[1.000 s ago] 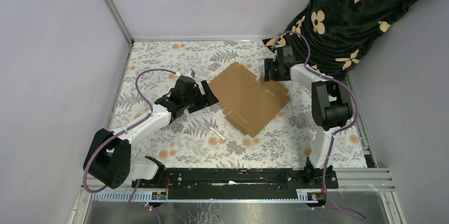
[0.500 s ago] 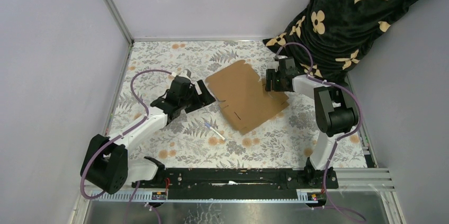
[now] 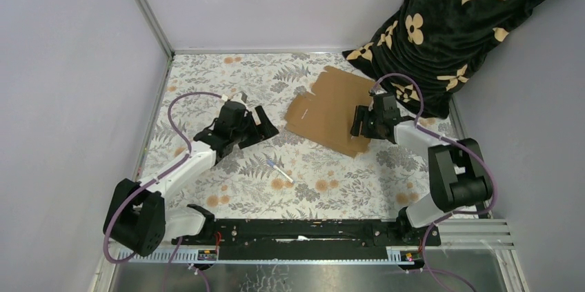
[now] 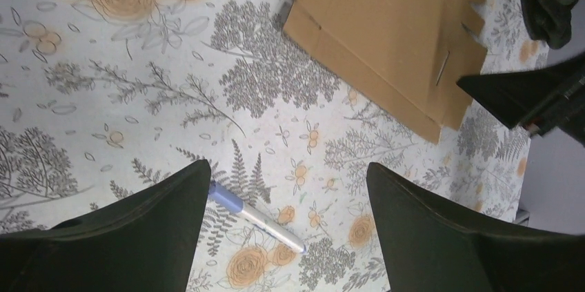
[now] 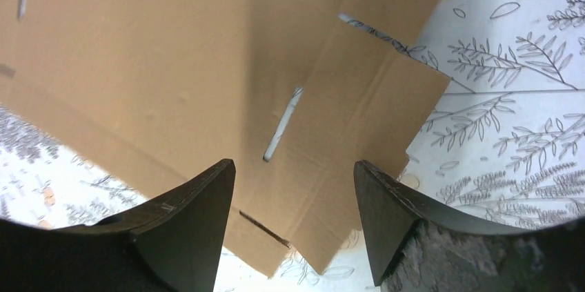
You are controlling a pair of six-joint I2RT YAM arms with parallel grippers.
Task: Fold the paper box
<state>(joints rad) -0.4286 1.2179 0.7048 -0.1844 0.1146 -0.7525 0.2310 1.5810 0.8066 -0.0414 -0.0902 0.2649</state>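
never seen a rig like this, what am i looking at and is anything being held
These are two robot arms bolted at the near edge of a table, each ending in a two-finger gripper. The wide picture comes from a fixed camera above and behind them; the other two come from a camera on each wrist, hence the dark fingers. On the floral table lies the paper box, a flat brown cardboard sheet with slits, not yet folded, and a white pen with a blue cap. A black cloth with tan flowers fills the far right corner. The left gripper is open above the table near the pen. The right gripper is open above the sheet; nothing is gripped, whether it touches the card I cannot tell.
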